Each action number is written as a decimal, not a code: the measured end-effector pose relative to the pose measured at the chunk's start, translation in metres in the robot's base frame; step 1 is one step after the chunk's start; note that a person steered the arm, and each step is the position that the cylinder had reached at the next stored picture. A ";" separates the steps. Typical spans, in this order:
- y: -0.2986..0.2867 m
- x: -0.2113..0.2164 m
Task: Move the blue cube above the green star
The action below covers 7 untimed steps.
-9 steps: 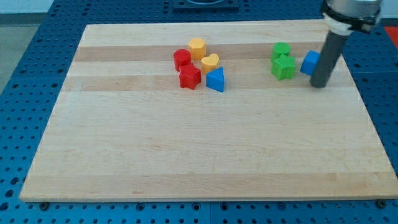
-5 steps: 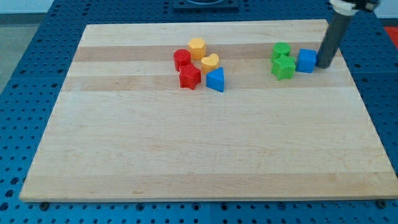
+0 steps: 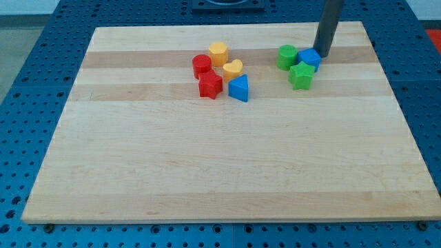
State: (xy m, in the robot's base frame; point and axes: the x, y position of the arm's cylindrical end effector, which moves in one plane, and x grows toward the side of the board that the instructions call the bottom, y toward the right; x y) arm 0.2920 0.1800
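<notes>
Blue cube (image 3: 309, 58) sits at the board's (image 3: 207, 172) upper right, touching the green star (image 3: 301, 75) just below it and a green cylinder (image 3: 287, 56) at left. My tip (image 3: 322, 54), fingerless, touches the cube's right side.

Eight small coloured blocks lie on the pale wooden tabletop (image 3: 220, 172), two of each colour.

- Red: a red cylinder (image 3: 201, 65) and a red star (image 3: 210, 85).
- Yellow: a yellow hexagon (image 3: 218, 52) and a yellow heart (image 3: 233, 70).
- Blue: a blue triangle (image 3: 239, 88) and a blue cube (image 3: 309, 59).
- Green: a green cylinder (image 3: 287, 56) and a green star (image 3: 300, 75).

One dark rod stands among them, ending in my tip (image 3: 322, 54).
</notes>
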 end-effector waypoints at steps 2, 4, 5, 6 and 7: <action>-0.020 0.001; -0.020 0.034; -0.024 0.037; -0.042 0.030; -0.069 0.024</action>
